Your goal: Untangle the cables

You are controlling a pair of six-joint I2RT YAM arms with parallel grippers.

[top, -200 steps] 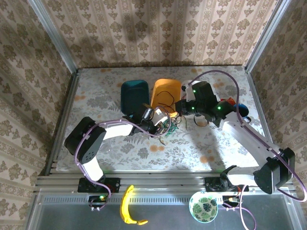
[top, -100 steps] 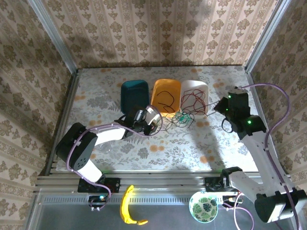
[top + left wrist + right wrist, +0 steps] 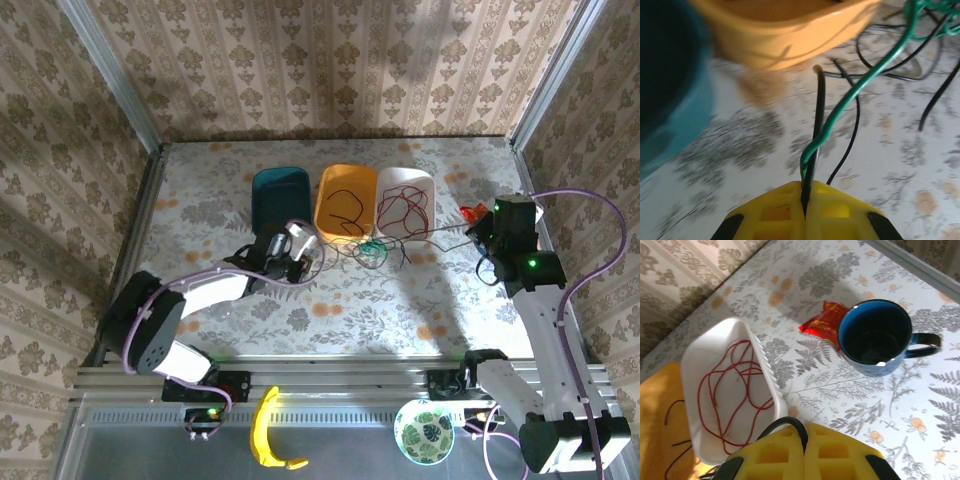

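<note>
Floral-patterned oilcloth covers the table (image 3: 400,300), with papered walls on three sides. On the left wrist view the left gripper (image 3: 805,207) has its yellow fingers pressed together on two strands at once, a green cable (image 3: 850,95) and a black cable (image 3: 819,115), both rising from the seam between the pads. The right gripper (image 3: 804,437) is likewise clamped, pinching a black strand (image 3: 787,424) that arches out of its fingertips.

From above, both holds lead into a small green-and-black knot (image 3: 375,248) lying on the table just in front of the orange tray (image 3: 330,185) and the white tray (image 3: 690,360). A red cable (image 3: 402,212) already lies in the white tray and another black one sits in the orange; the teal tray (image 3: 270,195) looks empty.

The step appears to be drawing the knot apart. It would go best with slow, opposed pulls kept low. Because the left hold traps two colours, one likely needs releasing, or the knot may simply tighten. A blue mug (image 3: 875,335) and red packet (image 3: 822,322) near the right gripper should be avoided.
</note>
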